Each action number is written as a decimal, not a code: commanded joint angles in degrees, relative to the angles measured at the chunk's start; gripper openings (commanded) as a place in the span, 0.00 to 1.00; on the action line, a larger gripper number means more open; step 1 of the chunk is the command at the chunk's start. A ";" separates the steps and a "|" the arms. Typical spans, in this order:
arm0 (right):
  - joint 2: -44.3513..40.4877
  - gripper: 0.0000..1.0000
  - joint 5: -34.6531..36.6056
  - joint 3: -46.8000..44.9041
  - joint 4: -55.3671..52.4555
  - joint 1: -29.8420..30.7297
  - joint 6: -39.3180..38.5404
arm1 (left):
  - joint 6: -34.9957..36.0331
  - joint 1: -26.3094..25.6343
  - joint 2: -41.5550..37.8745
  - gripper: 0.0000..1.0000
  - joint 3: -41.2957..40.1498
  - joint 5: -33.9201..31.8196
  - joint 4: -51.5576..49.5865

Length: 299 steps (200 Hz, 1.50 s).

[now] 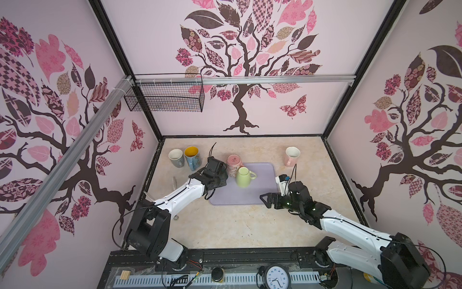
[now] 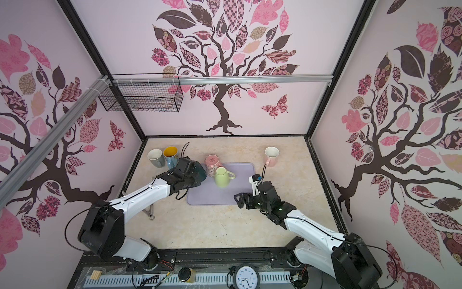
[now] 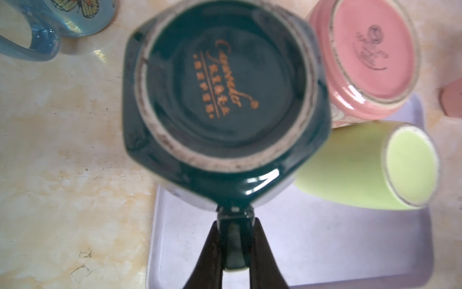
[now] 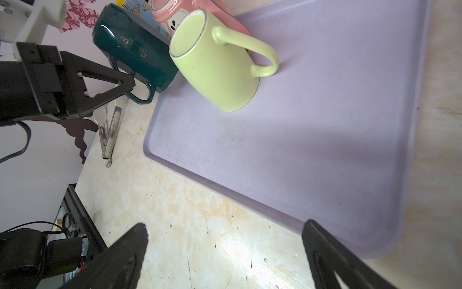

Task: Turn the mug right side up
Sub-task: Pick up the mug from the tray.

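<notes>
The left gripper (image 3: 235, 225) was clamped on the handle of the dark teal glazed ceramic mug (image 3: 225, 87). This mug was bottom-up and tilted at the left edge of the flat lavender plastic tray (image 4: 325, 125), close beside an upside-down light green ceramic mug (image 4: 215, 75). The right gripper (image 4: 225, 225) stood wide apart, holding nothing, over the tray's near edge.

surface: marbled tabletop (image 1: 225, 225) | on it: lavender tray (image 1: 240, 197), grey mug (image 1: 176, 158), blue mug (image 1: 192, 155), pale pink mug (image 1: 292, 156), metal tool (image 4: 111, 135)
</notes>
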 commanded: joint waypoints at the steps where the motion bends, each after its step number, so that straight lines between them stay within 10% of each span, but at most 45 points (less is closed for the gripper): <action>1: -1.45 0.99 -1.80 0.60 1.83 0.15 2.01 | -0.85 0.20 -4.22 0.00 -0.77 3.72 7.47; 299: -0.16 1.00 -8.88 -4.69 21.97 0.13 14.41 | -4.37 -1.04 -3.68 0.00 6.59 14.26 12.75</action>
